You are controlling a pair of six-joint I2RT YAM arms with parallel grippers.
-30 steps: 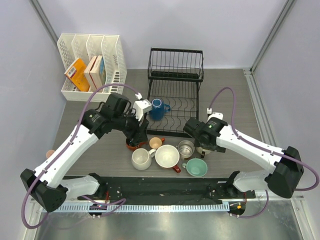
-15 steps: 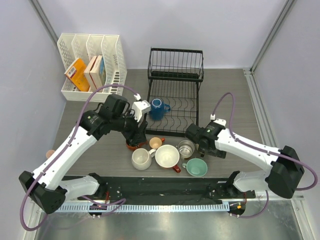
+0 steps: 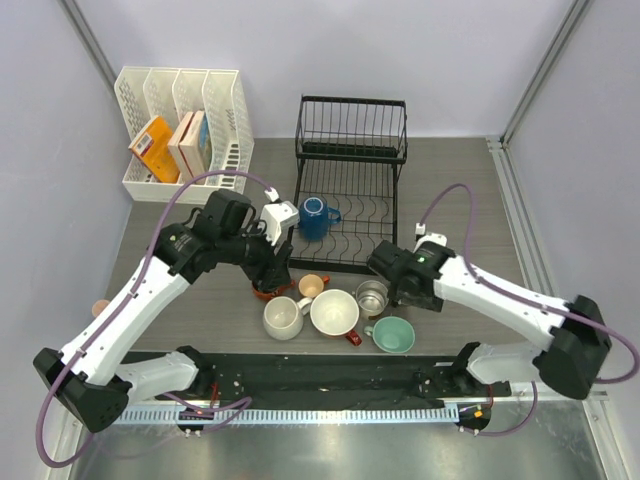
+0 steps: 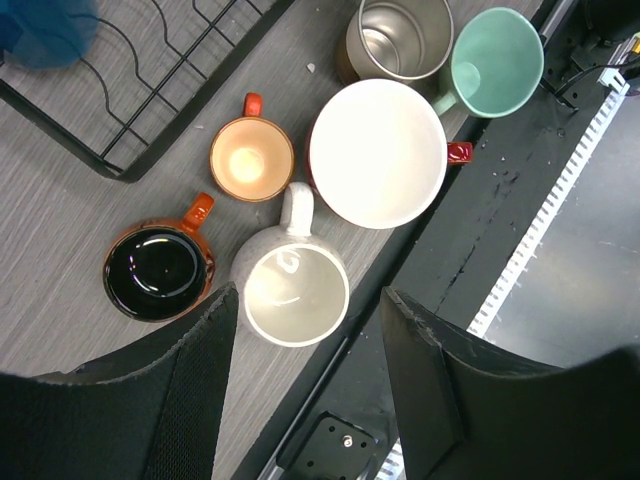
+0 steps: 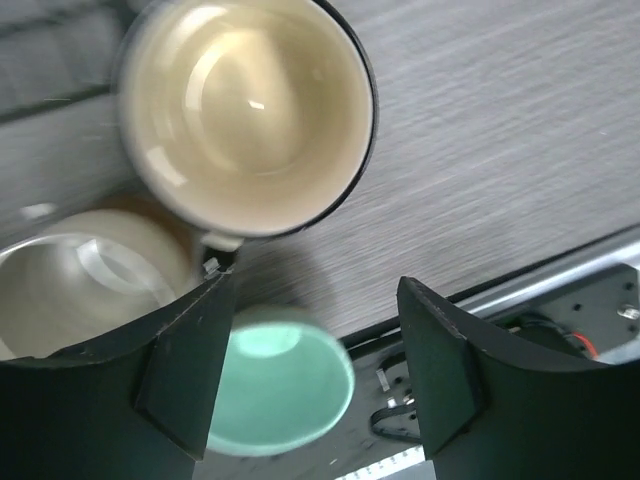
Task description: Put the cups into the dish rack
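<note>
Dish rack: black wire, upper centre of the top view, on the grey table.
Blue mug: upside down in the rack's lower tier, at its left edge.
Other cups: on the table just below the rack, none loaded.
Left wrist view, cluster: cream mug bottom centre, black mug with orange handle to its left, peach mug above, red mug with white inside centre, steel mug and teal mug at top right.
Left gripper: fingers spread wide, empty, hovering over the cream mug.
Right gripper: fingers apart, gripping nothing, above the mugs.
Right wrist view: black-sided mug with cream inside at upper left, teal mug at lower centre, blurred.
File organizer: white, upper left of the top view, well apart from the rack.
</note>
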